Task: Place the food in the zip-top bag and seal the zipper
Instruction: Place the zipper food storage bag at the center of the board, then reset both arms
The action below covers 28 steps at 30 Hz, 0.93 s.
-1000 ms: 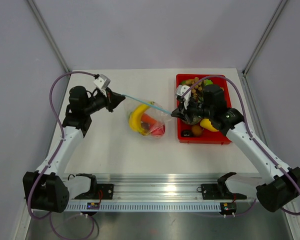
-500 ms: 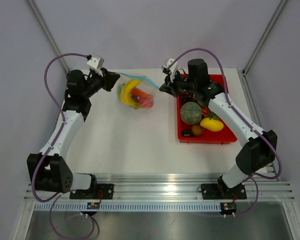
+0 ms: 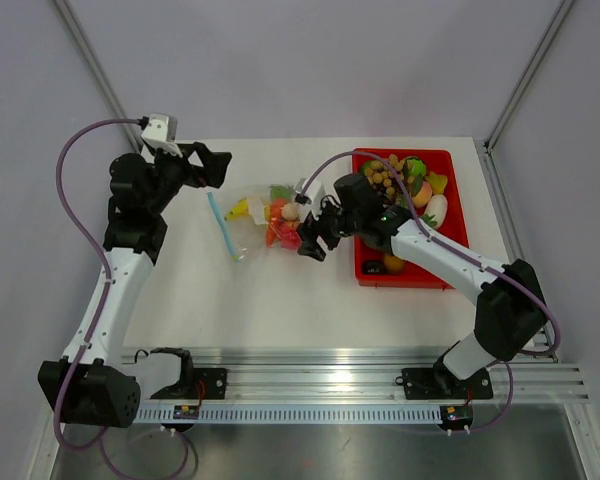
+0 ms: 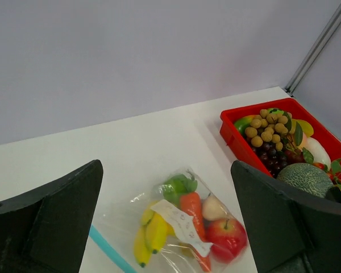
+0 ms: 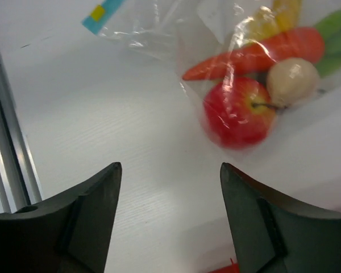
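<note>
Bright even light; right wrist view blurred.

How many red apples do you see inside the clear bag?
1: the red apple lies in the zip-top bag, at the end far from the zipper, beside the carrot. Others could be hidden.

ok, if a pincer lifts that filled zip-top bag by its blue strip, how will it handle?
Probably floppy: the clear film of the zip-top bag is crinkled and lies slack. Lifted by the zipper, it would likely sag, with the apple and carrot sliding to the bottom. The film looks glossy, so it is possibly slippery.
</note>
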### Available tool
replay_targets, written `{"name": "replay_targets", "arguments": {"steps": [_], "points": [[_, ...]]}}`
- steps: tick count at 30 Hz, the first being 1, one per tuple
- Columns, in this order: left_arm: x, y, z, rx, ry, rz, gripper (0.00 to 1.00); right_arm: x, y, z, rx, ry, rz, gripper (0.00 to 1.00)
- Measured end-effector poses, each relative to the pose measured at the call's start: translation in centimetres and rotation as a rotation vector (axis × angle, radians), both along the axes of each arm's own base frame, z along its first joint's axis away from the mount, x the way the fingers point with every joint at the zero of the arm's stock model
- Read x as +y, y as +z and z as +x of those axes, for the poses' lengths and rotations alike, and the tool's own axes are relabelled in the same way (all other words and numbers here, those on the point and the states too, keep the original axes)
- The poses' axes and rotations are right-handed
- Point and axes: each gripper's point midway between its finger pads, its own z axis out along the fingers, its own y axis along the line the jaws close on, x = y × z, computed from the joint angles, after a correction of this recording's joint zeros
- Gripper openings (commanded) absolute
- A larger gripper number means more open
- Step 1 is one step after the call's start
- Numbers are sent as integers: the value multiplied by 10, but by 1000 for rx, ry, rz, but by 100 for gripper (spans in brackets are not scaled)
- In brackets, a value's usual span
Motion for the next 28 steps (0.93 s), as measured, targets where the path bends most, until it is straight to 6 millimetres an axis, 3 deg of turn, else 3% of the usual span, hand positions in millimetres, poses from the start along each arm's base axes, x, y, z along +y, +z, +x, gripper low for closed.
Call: {"name": "replay_targets", "arguments": {"steps": [1, 4, 7, 11, 16, 19, 23, 28], "points": [[1, 2, -5, 12, 7, -9, 99, -5, 2, 4, -1, -48, -11, 99], [2, -1, -18, 65, 18, -43, 99, -23, 21, 20, -25, -228, -18, 99], [2, -11, -28, 141, 23, -86, 99, -47, 54, 48, -55, -508, -6, 99], [0, -50, -45, 290, 32, -128, 99, -86, 81, 68, -77, -827, 16, 99], [0, -112, -65, 505, 49, -139, 99, -137, 71, 48, -39, -1092, 23, 99], [2, -136, -80, 587, 64, -139, 99, -164, 60, 30, -15, -1208, 17, 99], [5, -139, -95, 602, 78, -137, 99, -189, 46, 13, 8, -1311, -10, 100], [6, -136, -97, 590, 88, -139, 99, -204, 30, -2, 36, -1365, -40, 100]]}}
